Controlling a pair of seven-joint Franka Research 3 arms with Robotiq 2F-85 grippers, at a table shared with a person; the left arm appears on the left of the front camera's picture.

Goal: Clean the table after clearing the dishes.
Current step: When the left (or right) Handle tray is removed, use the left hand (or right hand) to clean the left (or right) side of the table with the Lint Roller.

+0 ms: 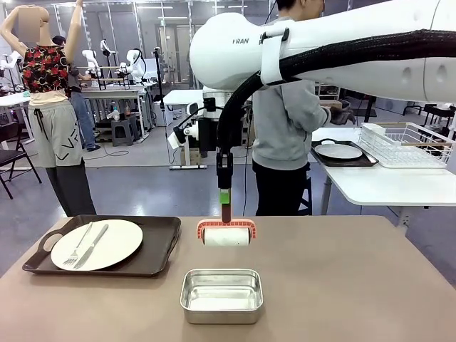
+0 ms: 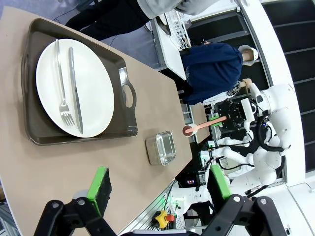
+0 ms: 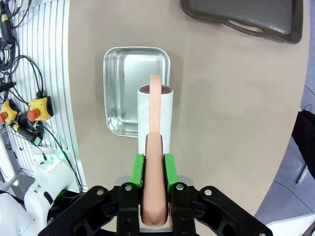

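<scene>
On the brown table (image 1: 356, 285) a white plate (image 1: 117, 239) with a fork (image 1: 77, 248) and a knife (image 1: 93, 244) lies on a dark handled tray (image 1: 160, 251) at the left. My right gripper (image 1: 225, 198) points straight down over the table's middle, shut on the pink handle of a lint roller (image 1: 226, 235) whose white roll hangs above the tabletop. From the right wrist, the gripper (image 3: 153, 169) clamps that handle above the roll (image 3: 154, 115). My left gripper (image 2: 160, 184) hangs open above the table (image 2: 49, 167), apart from the plate (image 2: 93, 83).
A small steel pan (image 1: 221, 294) sits near the front edge, just before the roller. A person (image 1: 285, 121) stands at the far side, turned to a white side table (image 1: 385, 185) holding another plate (image 1: 338, 151) on a tray and a wire rack (image 1: 406, 142).
</scene>
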